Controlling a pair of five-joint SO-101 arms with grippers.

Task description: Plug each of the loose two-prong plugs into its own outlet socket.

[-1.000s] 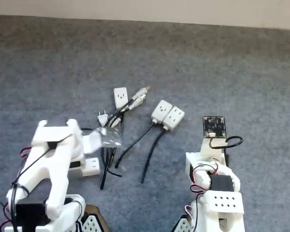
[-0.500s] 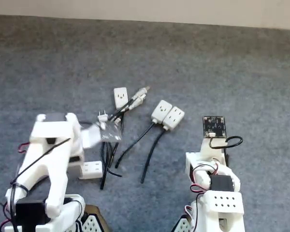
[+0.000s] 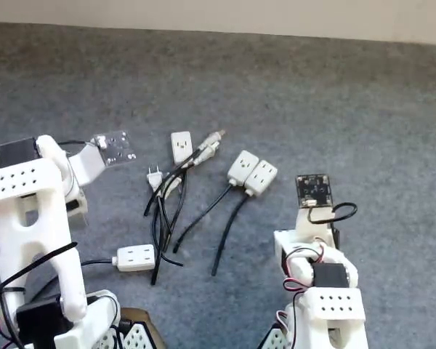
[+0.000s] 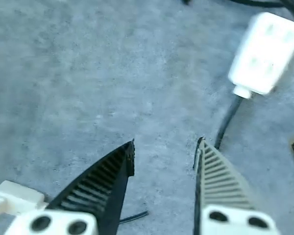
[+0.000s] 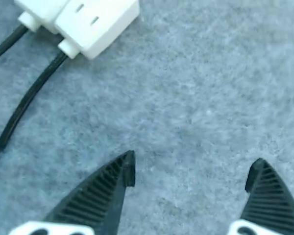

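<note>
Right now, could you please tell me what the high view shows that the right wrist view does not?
The high view adds the loose two-prong plug, a single outlet block beyond it and another outlet on its own cable. The right wrist view adds the right gripper, open above the grey surface. Both share the paired outlet blocks and their black cables.

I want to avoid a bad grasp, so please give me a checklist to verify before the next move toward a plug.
1. Left gripper: fingers apart, nothing between: ok.
2. Right gripper: fingers apart, nothing between: ok.
3. Two-prong plug lying free, prongs exposed: ok.
4. Black cables clear of that plug: not ok, they cross beside it.
5. Paired sockets unoccupied: ok.
6. Which socket suits that plug: cannot tell.
</note>
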